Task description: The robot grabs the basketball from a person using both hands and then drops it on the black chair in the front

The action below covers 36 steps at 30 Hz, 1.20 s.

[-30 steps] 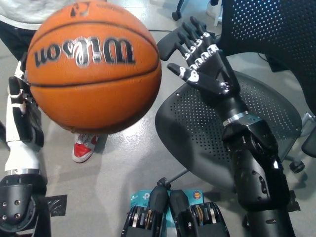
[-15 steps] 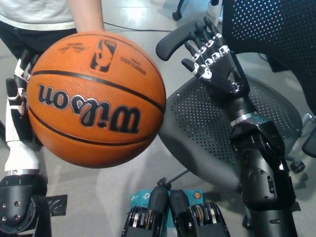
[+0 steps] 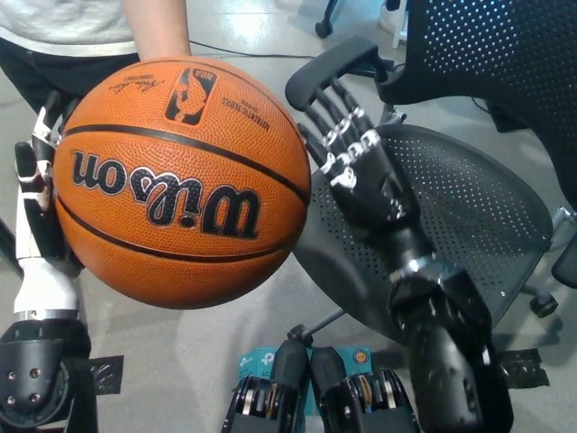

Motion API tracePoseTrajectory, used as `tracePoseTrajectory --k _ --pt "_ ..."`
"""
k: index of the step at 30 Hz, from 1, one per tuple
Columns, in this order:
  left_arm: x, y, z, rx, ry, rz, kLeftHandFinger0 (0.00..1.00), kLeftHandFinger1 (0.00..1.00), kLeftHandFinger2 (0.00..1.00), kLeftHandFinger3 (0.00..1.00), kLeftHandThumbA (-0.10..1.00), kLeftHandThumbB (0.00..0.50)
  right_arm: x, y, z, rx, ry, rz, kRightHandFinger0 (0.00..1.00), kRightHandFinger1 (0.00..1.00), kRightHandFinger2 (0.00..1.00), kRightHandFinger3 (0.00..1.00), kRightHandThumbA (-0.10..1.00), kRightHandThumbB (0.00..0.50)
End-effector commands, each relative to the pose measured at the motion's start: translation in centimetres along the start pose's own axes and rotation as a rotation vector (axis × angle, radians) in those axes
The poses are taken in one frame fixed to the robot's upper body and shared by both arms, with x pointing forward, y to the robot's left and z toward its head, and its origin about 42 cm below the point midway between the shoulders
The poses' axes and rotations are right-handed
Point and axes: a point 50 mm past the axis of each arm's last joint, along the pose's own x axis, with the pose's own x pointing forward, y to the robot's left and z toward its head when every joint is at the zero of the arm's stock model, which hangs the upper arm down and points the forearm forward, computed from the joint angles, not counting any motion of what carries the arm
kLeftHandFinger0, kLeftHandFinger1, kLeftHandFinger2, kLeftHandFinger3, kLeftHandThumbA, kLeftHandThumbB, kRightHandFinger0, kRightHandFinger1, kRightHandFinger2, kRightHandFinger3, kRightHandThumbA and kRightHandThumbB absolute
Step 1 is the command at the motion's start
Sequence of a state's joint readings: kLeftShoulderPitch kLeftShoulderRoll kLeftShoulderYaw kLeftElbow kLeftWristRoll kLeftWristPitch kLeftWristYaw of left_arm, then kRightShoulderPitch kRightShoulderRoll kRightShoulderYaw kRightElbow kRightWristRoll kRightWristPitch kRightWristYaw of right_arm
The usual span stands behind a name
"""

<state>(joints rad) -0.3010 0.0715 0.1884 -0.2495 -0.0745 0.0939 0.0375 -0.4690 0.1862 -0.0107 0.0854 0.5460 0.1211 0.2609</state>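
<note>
An orange Wilson basketball [image 3: 180,180] fills the left middle of the head view, held from above by a person's forearm [image 3: 158,27]. My white left hand [image 3: 34,203] stands upright at the ball's left side, fingers apart and partly hidden behind the ball. My black right hand [image 3: 356,167] is open with its fingers spread, its palm facing the ball's right side and very close to it. I cannot tell whether either hand touches the ball. The black chair's perforated seat [image 3: 478,207] lies right of the ball, under my right arm.
The chair's mesh backrest [image 3: 505,54] rises at the top right, and its armrest [image 3: 334,63] curves just above my right hand. The person's white shirt [image 3: 63,23] is at the top left. A chair wheel [image 3: 542,305] sits at the right on the grey floor.
My right hand has swung left from above the chair seat to the ball's right side. The ball came down and turned, and now sits a little further right. My left hand has stayed put.
</note>
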Motion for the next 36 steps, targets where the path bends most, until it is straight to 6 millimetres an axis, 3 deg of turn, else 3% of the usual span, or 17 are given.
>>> tracePoseTrajectory --k 1,4,8,14,18,28,33,36 --pt "0.5 -0.9 1.2 -0.016 -0.045 -0.014 1.0 1.0 1.0 1.0 1.0 0.106 -0.5 2.9 0.9 0.015 -0.051 0.115 1.0 1.0 1.0 1.0 1.0 0.471" --pt "0.7 -1.1 1.4 -0.028 -0.046 -0.02 1.0 1.0 1.0 1.0 1.0 0.107 -1.7 3.5 1.1 0.031 -0.061 0.157 1.0 1.0 1.0 1.0 1.0 0.5" --pt "0.4 -1.1 1.6 -0.026 -0.043 -0.02 1.0 1.0 1.0 1.0 1.0 0.094 -3.0 4.3 2.2 0.029 -0.087 0.2 1.0 1.0 1.0 1.0 1.0 0.5" --pt "0.1 -1.7 1.8 -0.047 -0.04 -0.029 1.0 1.0 1.0 1.0 1.0 0.077 -3.4 5.6 3.9 0.065 -0.129 0.24 1.0 1.0 1.0 1.0 1.0 0.5" --pt "0.2 -1.9 2.0 -0.053 -0.043 -0.032 1.0 1.0 1.0 1.0 1.0 0.079 -3.0 6.3 4.1 0.057 -0.13 0.253 1.0 1.0 1.0 1.0 1.0 0.497" --pt "0.1 -3.0 2.3 -0.067 -0.058 -0.056 1.0 1.0 1.0 1.0 1.0 0.072 -0.9 7.6 0.3 0.028 -0.052 0.275 1.0 1.0 1.0 1.0 1.0 0.496" --pt "0.1 -3.7 2.4 -0.059 -0.056 -0.058 1.0 1.0 1.0 1.0 1.0 0.069 0.6 9.2 -1.2 0.056 -0.022 0.274 1.0 1.0 1.0 1.0 1.0 0.5" --pt "0.0 -4.1 2.4 -0.05 -0.058 -0.068 1.0 1.0 1.0 1.0 1.0 0.067 1.7 10.1 -2.3 -0.013 -0.042 0.266 1.0 1.0 1.0 1.0 1.0 0.479"
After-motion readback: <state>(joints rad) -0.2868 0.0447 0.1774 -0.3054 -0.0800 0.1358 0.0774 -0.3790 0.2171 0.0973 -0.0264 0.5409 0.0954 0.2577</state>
